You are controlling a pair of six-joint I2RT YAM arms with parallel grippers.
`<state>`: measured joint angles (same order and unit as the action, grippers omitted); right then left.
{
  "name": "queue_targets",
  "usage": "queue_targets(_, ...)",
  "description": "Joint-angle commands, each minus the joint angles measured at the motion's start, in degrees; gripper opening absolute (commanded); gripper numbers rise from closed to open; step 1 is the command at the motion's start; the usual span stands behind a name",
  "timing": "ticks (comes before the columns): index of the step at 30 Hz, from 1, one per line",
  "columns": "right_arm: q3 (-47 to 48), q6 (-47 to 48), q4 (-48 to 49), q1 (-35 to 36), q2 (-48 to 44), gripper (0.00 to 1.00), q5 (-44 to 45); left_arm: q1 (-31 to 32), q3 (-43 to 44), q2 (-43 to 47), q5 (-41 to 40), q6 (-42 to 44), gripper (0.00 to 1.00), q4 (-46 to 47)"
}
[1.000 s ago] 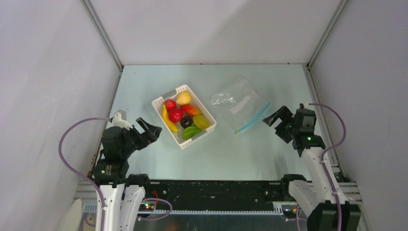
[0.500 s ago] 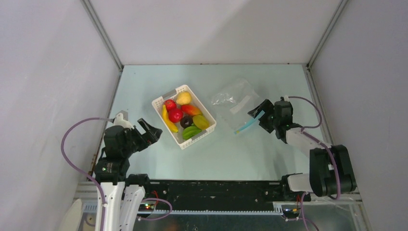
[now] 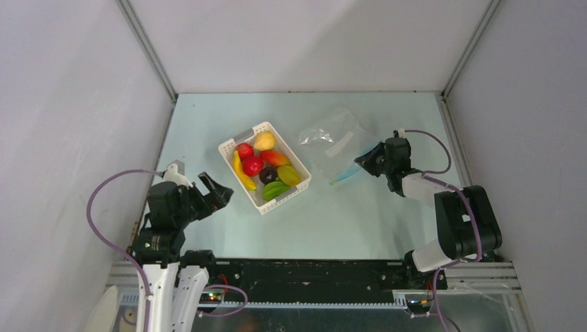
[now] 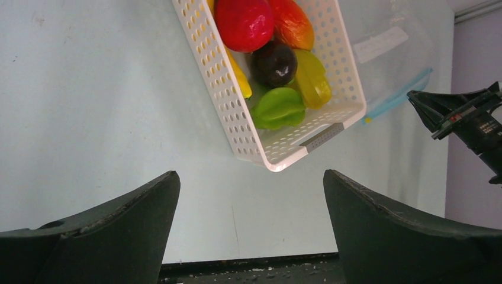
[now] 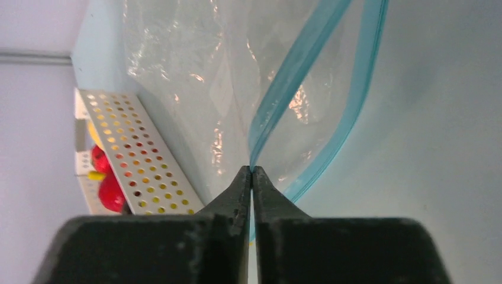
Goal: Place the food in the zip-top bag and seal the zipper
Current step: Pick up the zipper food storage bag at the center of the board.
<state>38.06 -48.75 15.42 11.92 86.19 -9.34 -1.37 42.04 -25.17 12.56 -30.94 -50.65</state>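
While my left fingers (image 4: 118, 219) gape wide near the basket (image 4: 219, 100) of food (image 4: 245, 21), my right fingers (image 5: 228, 204) pinch the blue zipper (image 5: 299, 65) of the zip-top bag (image 5: 177, 59).

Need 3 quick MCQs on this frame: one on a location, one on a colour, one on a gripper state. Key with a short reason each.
1. Where is the food?
A) inside the bag
B) in the white basket
C) none in view

2. What colour is the zipper of the zip-top bag?
A) red
B) black
C) light blue

3. The right gripper is:
A) shut on the zipper
B) wide open
C) out of view

Key:
1 B, every piece lies inside the white basket.
2 C, the strip along the bag's mouth is light blue.
3 A, the right wrist view shows its jaws pinched together on the strip.
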Motion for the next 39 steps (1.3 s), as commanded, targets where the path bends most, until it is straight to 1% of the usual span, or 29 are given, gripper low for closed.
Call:
queue_targets(1,4.80,-1.35,-3.39,1.18,-2.87,0.00,2.40,0.60,4.19,-0.42,4.04,1.30,0.98,1.11)
queue_targets(2,5.74,-1.32,-8.00,1.97,-4.74,0.00,3.01,0.67,4.63,-0.89,4.09,1.07,0.98,1.97)
queue_targets(3,7.85,-1.29,-10.65,2.49,-5.78,0.00,3.78,2.47,5.46,-1.13,3.71,0.93,0.98,2.62)
queue_targets(4,8.88,-1.38,-15.68,3.46,-7.75,0.00,3.97,3.37,5.92,-1.80,3.27,0.45,0.98,4.11)
queue_targets(5,10.89,-1.45,-18.23,3.94,-8.74,0.00,4.53,5.58,6.67,-2.25,2.17,0.14,0.98,5.14)
queue_targets(6,11.86,-1.57,-23.02,5.25,-10.73,0.00,5.05,7.16,7.05,-3.33,1.40,-0.67,0.98,7.22)
queue_targets(7,13.99,-1.50,-25.33,5.98,-11.64,0.00,6.67,10.95,8.09,-4.24,-1.22,-1.12,0.98,8.24)
queue_targets(8,15.08,-1.45,-30.18,7.49,-13.35,0.00,7.83,13.10,8.69,-6.44,-2.67,-1.88,0.98,10.06)
queue_targets(9,16.86,-1.49,-32.34,8.33,-14.13,0.00,10.06,18.25,10.15,-7.73,-6.09,-2.04,0.98,10.93)
queue_targets(10,17.48,-1.56,-35.73,9.93,-15.77,0.00,11.15,23.71,12.05,-10.92,-8.14,-2.05,0.98,12.40)
queue_targets(11,18.23,-1.80,-37.09,11.27,-16.62,0.00,12.63,26.34,13.13,-12.61,-12.13,-1.90,0.98,12.94)
queue_targets(12,18.47,-2.78,-39.43,11.98,-18.42,0.00,13.27,31.27,15.54,-16.51,-13.97,-1.49,0.98,13.91)
queue_targets(13,19.03,-3.38,-40.69,13.19,-20.05,0.00,14.19,33.28,16.85,-18.43,-16.38,-1.05,0.98,14.71)
queue_targets(14,19.44,-4.84,-43.54,13.77,-20.73,0.00,14.62,37.34,19.77,-22.65,-17.41,-0.13,0.98,15.06)
queue_targets(15,20.76,-6.02,-45.17,14.74,-21.60,0.00,15.01,39.35,21.16,-24.84,-19.42,0.38,0.98,15.76)
queue_targets(16,21.54,-6.32,-48.32,15.29,-21.82,0.00,15.21,42.96,24.38,-28.82,-20.34,1.92,0.98,16.07)
queue_targets(17,23.31,-6.39,-51.09,16.59,-22.02,0.00,15.69,44.88,26.11,-31.90,-21.99,2.89,0.98,16.63)
queue_targets(18,24.13,-6.37,-52.24,17.32,-21.98,0.00,15.86,48.32,29.33,-35.09,-23.64,5.29,0.98,16.81)
queue_targets(20,26.26,-6.37,-53.95,19.68,-22.39,0.00,16.45,52.18,33.70,-40.22,-25.06,9.06,0.98,17.09)
queue_targets(21,26.44,-6.69,-53.95,21.07,-22.85,0.00,16.46,53.01,34.81,-43.14,-25.14,10.79,0.98,17.50)
queue_targets(23,26.71,-7.37,-53.76,22.61,-23.43,0.00,16.44,54.68,37.37,-46.79,-23.92,11.35,0.98,18.63)
queue_targets(27,27.04,-8.88,-53.54,24.20,-24.02,0.00,16.78,56.78,38.08,-50.83,-16.94,10.95,0.98,22.89)
queue_targets(32,28.08,-9.59,-53.44,25.15,-24.92,0.00,16.42,58.27,34.76,-51.14,-16.21,12.14,0.98,26.68)
queue_targets(35,28.68,-9.72,-53.48,25.27,-25.09,0.00,16.21,58.32,30.71,-50.29,-11.29,11.63,0.98,30.19)
queue_targets(36,28.71,-9.79,-53.26,25.26,-25.17,0.00,15.98,58.32,29.97,-50.10,-10.65,10.97,0.98,31.76)
queue_targets(37,28.79,-9.92,-53.15,25.32,-25.34,0.00,15.51,58.38,28.92,-50.17,-10.37,10.67,0.96,32.15)
queue_targets(39,28.84,-10.17,-52.78,25.57,-25.67,0.00,15.04,58.44,28.33,-50.80,-11.04,10.05,0.95,32.58)
